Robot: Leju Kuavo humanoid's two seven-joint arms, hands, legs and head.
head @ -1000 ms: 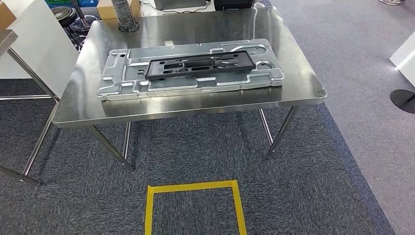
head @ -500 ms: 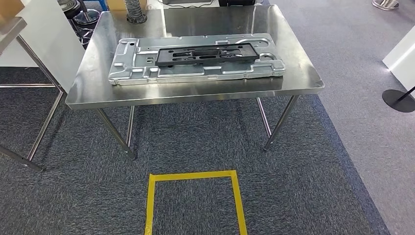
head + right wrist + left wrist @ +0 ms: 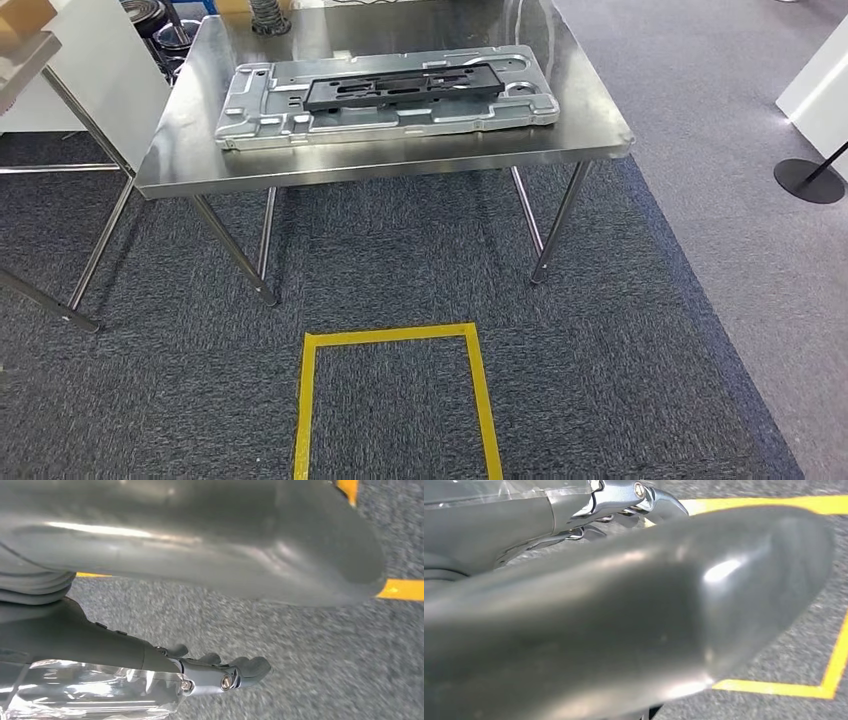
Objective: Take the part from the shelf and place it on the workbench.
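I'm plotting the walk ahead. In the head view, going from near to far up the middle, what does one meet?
Yellow tape square on the carpet → near edge of the steel workbench → silver metal panel → black part lying on that panel → ribbed hose at the far edge.

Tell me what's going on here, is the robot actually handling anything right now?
Not at the moment. A black part lies on a large metal plate on the steel workbench. The left hand and right hand hang over the grey carpet by yellow floor tape, holding nothing, fingers apart. The robot stands short of the bench.
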